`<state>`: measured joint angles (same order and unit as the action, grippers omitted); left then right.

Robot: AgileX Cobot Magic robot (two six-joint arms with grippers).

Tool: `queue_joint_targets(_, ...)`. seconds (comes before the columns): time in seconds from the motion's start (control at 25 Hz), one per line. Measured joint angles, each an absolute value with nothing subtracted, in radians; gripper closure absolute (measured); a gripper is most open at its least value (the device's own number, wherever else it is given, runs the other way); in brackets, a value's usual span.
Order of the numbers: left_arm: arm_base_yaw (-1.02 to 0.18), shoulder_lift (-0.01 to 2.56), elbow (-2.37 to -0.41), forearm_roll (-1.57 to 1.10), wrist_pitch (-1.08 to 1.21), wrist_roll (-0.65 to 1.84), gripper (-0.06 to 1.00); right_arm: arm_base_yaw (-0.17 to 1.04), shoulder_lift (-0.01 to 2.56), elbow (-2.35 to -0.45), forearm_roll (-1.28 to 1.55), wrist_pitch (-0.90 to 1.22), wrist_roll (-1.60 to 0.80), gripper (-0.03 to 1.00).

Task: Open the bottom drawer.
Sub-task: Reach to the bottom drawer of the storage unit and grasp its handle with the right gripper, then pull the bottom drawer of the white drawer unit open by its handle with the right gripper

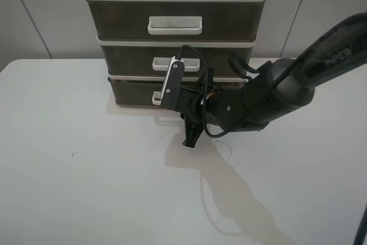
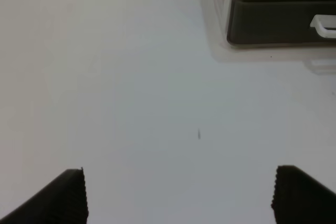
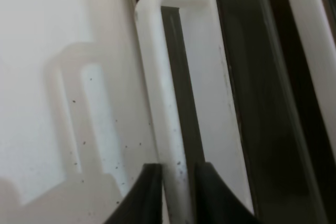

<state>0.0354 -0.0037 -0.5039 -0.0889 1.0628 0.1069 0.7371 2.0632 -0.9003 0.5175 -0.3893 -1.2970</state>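
The bottom drawer (image 1: 131, 92) is the lowest smoky brown tier of the three-drawer unit, and its front looks flush with the unit. Its small white loop handle (image 1: 156, 97) is partly hidden by my right arm. My right gripper (image 1: 180, 104) reaches across to it. In the right wrist view the gripper (image 3: 177, 176) is shut on the handle's (image 3: 176, 77) front bar, with one dark finger (image 3: 148, 187) on each side. My left gripper (image 2: 178, 195) is open and empty over the bare table, with the drawer (image 2: 273, 22) ahead of it. The left gripper is out of the exterior view.
The middle drawer (image 1: 132, 57) and the top drawer (image 1: 120, 20), each with a white handle, stack above it. The unit stands at the back of the white table (image 1: 86, 170), against a grey wall. A thin cable (image 1: 209, 199) hangs along my right arm.
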Motion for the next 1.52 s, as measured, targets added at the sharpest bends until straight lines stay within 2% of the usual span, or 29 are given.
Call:
queue_joint_targets(1.04, 0.035, -0.004, -0.504, -0.089, 1.063, 0.107, 0.23, 0.737, 1.970, -0.901, 0.489, -0.088, -1.292, 0.94)
queue_joint_targets(1.52, 0.035, -0.004, -0.504, -0.089, 1.063, 0.107, 0.23, 0.727, 1.958, -0.910, 0.348, 0.015, -1.285, 0.94)
